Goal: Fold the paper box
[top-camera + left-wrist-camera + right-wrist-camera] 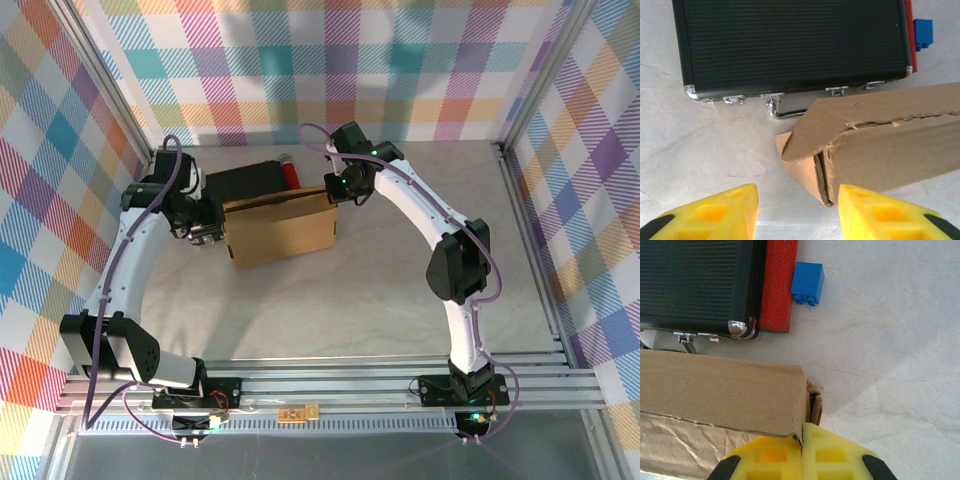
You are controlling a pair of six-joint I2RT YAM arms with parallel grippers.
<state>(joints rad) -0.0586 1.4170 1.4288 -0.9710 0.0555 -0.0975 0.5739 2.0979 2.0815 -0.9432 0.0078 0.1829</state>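
The paper box (pixel 283 228) is a brown cardboard box standing in the middle of the table, with its lid flap leaning over the top. My left gripper (pixel 206 228) is at the box's left end. In the left wrist view its yellow fingers (pixel 742 200) stand open, nothing between them. The box's left corner (pixel 810 160), with a loose side flap, lies just ahead of the right finger. My right gripper (pixel 336 190) is at the box's far right corner. In the right wrist view it (pixel 802 429) is shut on the thin edge of the box's wall (pixel 720 390).
A black flat case (pixel 245 180) lies right behind the box, its latches and handle (pixel 782 112) facing it. A red cylinder (pixel 777 285) and a blue brick (pixel 807 282) sit at the case's right side. Bare table (pixel 400 300) spreads to the front and right.
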